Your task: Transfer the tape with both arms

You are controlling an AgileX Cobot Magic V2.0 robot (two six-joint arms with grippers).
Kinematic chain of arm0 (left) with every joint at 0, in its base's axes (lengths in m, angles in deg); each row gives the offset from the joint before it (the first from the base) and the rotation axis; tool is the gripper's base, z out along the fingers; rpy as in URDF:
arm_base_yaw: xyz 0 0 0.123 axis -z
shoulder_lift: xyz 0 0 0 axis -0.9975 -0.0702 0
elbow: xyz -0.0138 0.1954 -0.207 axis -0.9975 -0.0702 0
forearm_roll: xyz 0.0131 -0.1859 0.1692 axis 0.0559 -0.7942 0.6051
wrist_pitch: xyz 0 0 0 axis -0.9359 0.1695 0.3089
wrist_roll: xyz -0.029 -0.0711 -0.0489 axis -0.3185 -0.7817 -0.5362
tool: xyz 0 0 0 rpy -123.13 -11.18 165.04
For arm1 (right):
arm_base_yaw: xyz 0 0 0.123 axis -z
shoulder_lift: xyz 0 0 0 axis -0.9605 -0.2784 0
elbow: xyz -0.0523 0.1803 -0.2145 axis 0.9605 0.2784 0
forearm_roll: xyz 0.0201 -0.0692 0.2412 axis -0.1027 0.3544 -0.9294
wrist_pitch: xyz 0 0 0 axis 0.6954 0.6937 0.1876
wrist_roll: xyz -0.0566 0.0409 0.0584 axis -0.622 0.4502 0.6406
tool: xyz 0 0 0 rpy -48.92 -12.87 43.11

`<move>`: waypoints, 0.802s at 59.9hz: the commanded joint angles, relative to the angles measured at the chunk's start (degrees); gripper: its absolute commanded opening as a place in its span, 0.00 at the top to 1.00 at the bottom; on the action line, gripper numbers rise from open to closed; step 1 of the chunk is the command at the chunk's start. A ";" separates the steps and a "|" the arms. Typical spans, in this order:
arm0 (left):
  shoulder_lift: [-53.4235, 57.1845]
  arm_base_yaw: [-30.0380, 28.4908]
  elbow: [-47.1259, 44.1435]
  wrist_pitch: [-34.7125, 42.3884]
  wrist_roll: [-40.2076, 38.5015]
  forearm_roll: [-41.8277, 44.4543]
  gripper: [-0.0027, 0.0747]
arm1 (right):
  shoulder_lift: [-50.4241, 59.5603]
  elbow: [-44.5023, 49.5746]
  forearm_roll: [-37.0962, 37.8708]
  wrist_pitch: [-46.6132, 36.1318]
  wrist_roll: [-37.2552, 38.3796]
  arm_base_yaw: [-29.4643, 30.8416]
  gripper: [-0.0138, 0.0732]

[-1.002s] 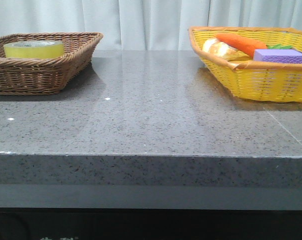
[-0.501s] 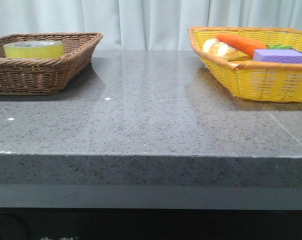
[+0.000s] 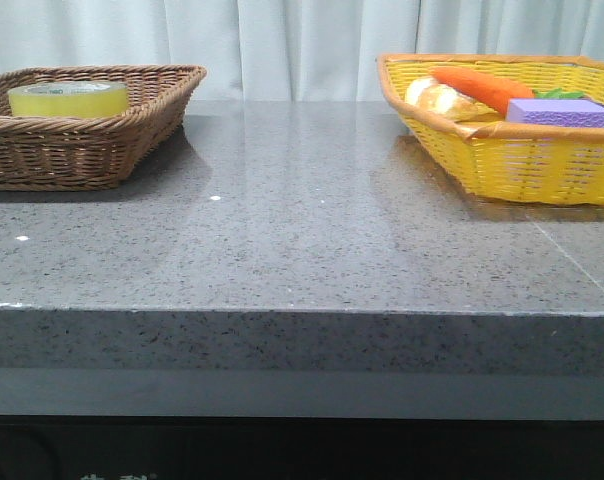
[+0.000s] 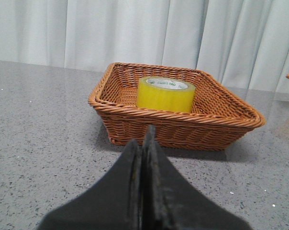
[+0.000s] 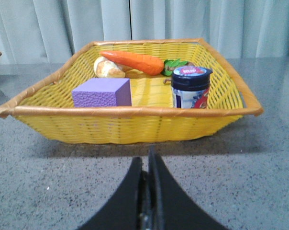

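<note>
Front view shows the yellow roll of packing tape point(image 3: 67, 98) lying flat, hole upward, inside the brown woven wicker basket point(image 3: 92, 150) at the counter's point(image 3: 302, 240) far left; the yellow plastic-weave basket point(image 3: 522, 165) with an orange toy carrot point(image 3: 482, 88) and a purple foam block point(image 3: 560, 111) stands well apart at the far right. Seen from the left wrist, the left claw point(image 4: 143, 143) is clenched with nothing in it and points straight at the roll, beyond the basket's near wall. The right claw point(image 5: 147, 165), likewise clenched and bare, faces the yellow basket. The left arm is clearly nearer the tape, so any pick-up would fall to it.
</note>
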 commanded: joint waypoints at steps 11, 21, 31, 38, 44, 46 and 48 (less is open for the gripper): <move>0.98 0.32 -0.41 4.66 -0.54 -0.05 0.99 | 1.32 -0.35 -0.20 -5.57 -0.07 1.68 0.92; 0.98 0.32 -0.41 4.66 -0.54 -0.05 0.99 | 1.32 -0.35 -0.20 -5.57 -0.07 1.62 0.92; 0.98 0.32 -0.41 4.66 -0.54 -0.05 0.99 | 1.32 -0.35 -0.20 -5.57 -0.07 1.62 0.92; 0.98 0.32 -0.41 4.66 -0.54 -0.05 0.99 | 1.32 -0.35 -0.20 -5.57 -0.07 1.62 0.92; 0.98 0.32 -0.41 4.66 -0.54 -0.05 0.99 | 1.32 -0.35 -0.20 -5.57 -0.07 1.62 0.92; 0.98 0.32 -0.41 4.66 -0.54 -0.05 0.99 | 1.32 -0.35 -0.20 -5.57 -0.07 1.62 0.92; 0.98 0.32 -0.41 4.66 -0.54 -0.05 0.99 | 1.32 -0.35 -0.20 -5.57 -0.07 1.62 0.92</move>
